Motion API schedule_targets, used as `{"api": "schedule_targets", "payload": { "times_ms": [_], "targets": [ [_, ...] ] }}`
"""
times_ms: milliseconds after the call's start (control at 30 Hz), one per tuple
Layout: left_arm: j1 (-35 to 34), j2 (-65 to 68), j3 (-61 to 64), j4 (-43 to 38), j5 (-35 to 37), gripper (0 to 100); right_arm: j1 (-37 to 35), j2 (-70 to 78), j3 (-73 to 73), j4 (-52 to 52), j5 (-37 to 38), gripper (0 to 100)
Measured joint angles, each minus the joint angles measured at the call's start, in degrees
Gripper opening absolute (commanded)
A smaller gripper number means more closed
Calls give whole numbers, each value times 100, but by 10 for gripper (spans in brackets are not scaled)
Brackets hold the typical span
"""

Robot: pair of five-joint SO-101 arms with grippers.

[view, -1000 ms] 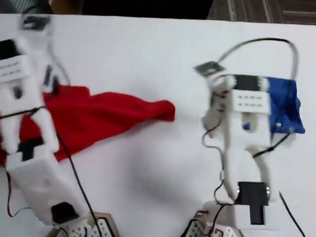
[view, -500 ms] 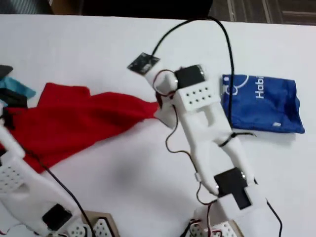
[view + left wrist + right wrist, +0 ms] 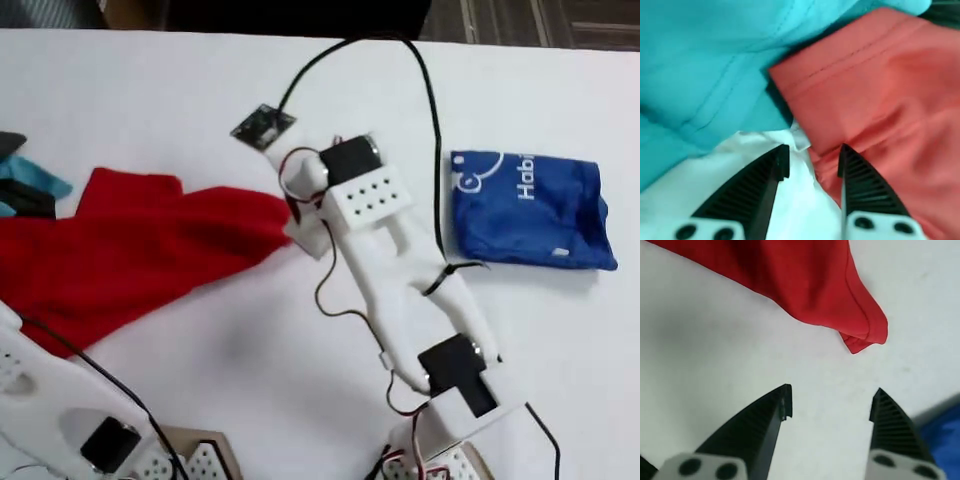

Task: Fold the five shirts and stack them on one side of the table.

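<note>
Table (image 3: 200, 80): white, with at least four shirts lying on it.
Red shirt (image 3: 150, 250): spread loosely over the left half, one end tapering toward the middle.
Blue shirt (image 3: 530, 210): a folded bundle on the right side, well apart from the red one.
Teal shirt (image 3: 700, 65): bunched at the left edge, just beside the red shirt.
Right gripper (image 3: 832, 392): jaws spread wide, nothing between them. It hovers over bare table just beside the red shirt's pointed end.
Left gripper (image 3: 813, 152): jaws a narrow gap apart, empty, over a patch of white cloth where teal and red cloth meet.
</note>
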Motion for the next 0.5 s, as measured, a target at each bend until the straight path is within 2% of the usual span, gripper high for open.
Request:
{"api": "schedule_targets", "payload": {
  "times_ms": [67,167,267,500],
  "targets": [
    [26,141,0,0,0,159,-35,0,0,0,0,259],
    [220,264,0,0,0,30,-26,18,0,70,0,258],
    [545,264,0,9,53,31,-26,44,35,114,0,258],
    [1591,-334,0,765,624,27,-26,53,914,-167,0,216]
  ]
}}
